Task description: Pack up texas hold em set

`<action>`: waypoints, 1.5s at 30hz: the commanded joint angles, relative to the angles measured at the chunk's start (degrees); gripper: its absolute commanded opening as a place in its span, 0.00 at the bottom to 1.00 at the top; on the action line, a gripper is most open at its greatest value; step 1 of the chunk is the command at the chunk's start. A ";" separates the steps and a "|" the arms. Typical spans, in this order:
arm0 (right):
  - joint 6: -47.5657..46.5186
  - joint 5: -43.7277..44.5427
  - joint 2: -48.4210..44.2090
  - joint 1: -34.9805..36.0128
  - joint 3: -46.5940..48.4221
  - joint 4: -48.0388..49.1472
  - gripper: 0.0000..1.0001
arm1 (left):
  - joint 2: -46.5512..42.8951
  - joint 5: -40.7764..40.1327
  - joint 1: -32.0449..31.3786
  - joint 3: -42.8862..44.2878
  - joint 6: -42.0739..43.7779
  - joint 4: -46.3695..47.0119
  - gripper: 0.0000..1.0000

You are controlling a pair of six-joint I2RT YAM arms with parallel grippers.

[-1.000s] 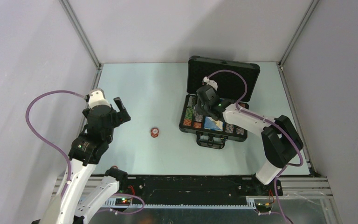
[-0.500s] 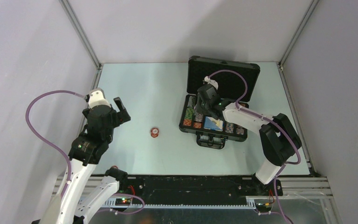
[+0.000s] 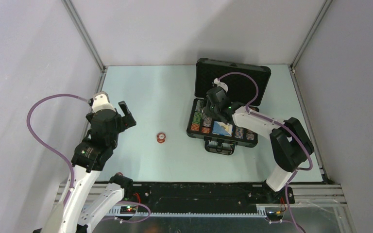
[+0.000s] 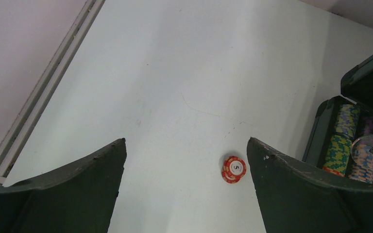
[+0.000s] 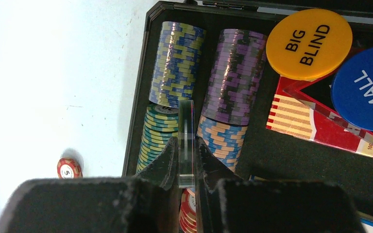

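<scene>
The black case (image 3: pixel 233 76) lies open at the back right, lid up. Its multicoloured chip rows (image 5: pixel 177 63) fill the left part. The red-white card box (image 5: pixel 315 127) lies inside, under a black triangular marker (image 5: pixel 322 93). My right gripper (image 5: pixel 187 145) hangs over the chip rows, shut on a clear round disc (image 5: pixel 187 131) held edge-on. A short stack of red-white chips (image 3: pixel 161 138) lies on the table left of the case, also in the left wrist view (image 4: pixel 234 169). My left gripper (image 4: pixel 186 141) is open and empty, well above the table, left of those chips.
A yellow BIG BLIND disc (image 5: pixel 309 43) and a blue SMALL BLIND disc (image 5: pixel 364 90) lie on the card box. More red-white chips (image 5: pixel 189 208) sit in the case below the right fingers. The case handle (image 3: pixel 219 147) faces the near side. A metal rail (image 3: pixel 94 104) edges the table's left.
My right gripper has shifted slightly towards the back left over the chip rows, and has just closed on the clear disc. The left arm has not moved.
</scene>
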 commanded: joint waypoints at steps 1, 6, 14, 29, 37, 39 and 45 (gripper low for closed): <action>-0.57 0.99 -0.27 -0.57 0.77 1.47 0.00 | -0.28 0.65 0.39 -0.39 0.81 1.79 0.98; -4.51 -1.11 -5.19 -0.41 -1.10 1.99 0.00 | -0.17 0.54 0.43 -0.36 0.90 1.74 0.98; -12.29 -26.77 -17.38 -5.49 -7.33 7.43 0.00 | -0.12 0.13 0.50 -0.40 1.01 1.79 0.98; -13.13 -50.97 -17.36 2.50 -10.80 16.42 0.00 | -1.37 0.15 1.07 -0.48 1.06 1.77 0.98; -2.62 -40.25 -0.20 14.62 -3.12 20.77 0.00 | -2.98 0.34 1.12 -0.59 0.87 1.77 0.98; 0.47 -38.82 4.07 17.36 -0.51 23.79 0.00 | -3.49 0.56 1.11 -0.72 0.84 1.79 0.98; 8.67 -38.33 14.99 22.69 8.11 30.62 0.00 | -5.14 0.34 1.16 -0.76 0.66 1.71 0.98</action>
